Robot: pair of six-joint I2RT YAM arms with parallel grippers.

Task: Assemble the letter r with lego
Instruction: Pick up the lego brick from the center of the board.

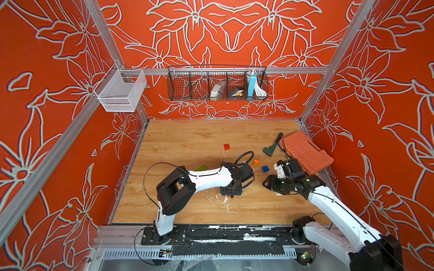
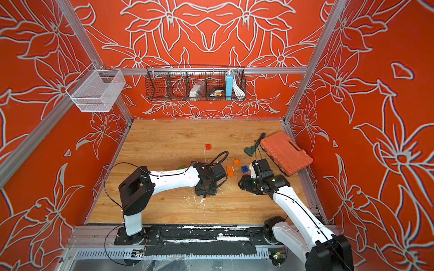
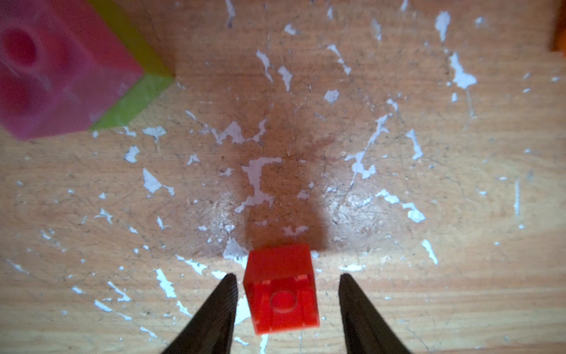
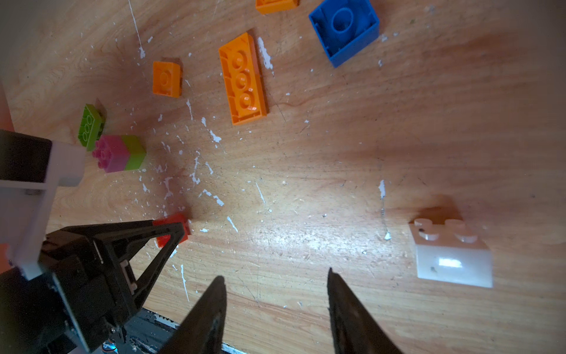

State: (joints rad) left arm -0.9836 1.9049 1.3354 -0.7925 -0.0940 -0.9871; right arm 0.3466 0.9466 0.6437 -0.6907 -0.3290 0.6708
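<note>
left gripper (image 3: 286, 306): my two fingers straddle the small red brick (image 3: 281, 291), a gap on each side, so not grasping yet (parted, brick loose between them).
red brick: lies on the table (image 3: 428, 153) among white paint flecks, hollow side up.
right gripper (image 4: 275, 309): fingers parted, nothing between them, hanging over bare wood.
white brick (image 4: 450, 254): on its side, near my right fingers but apart from them.
pink-on-green stack (image 4: 121, 153): pink brick seated on a lime one, beside a loose lime brick (image 4: 90, 125).
orange bricks: a long one (image 4: 243, 79) and a short one (image 4: 167, 79), both hollow side up, well apart from my fingers.
blue brick (image 4: 344, 29): hollow side up, beyond the long orange one.
far red brick (image 1: 226, 146): alone toward the back, in both top views.
step: picking up the 1st piece w/ my left; the letter r is barely begun, I judge, only one pair joined.
next move: close squarely on the red brick's sides, lift, then flip it or seat it accordingly.
risk: brick sits a bit skewed btw my fingers, so it may twist as I pinch.
</note>
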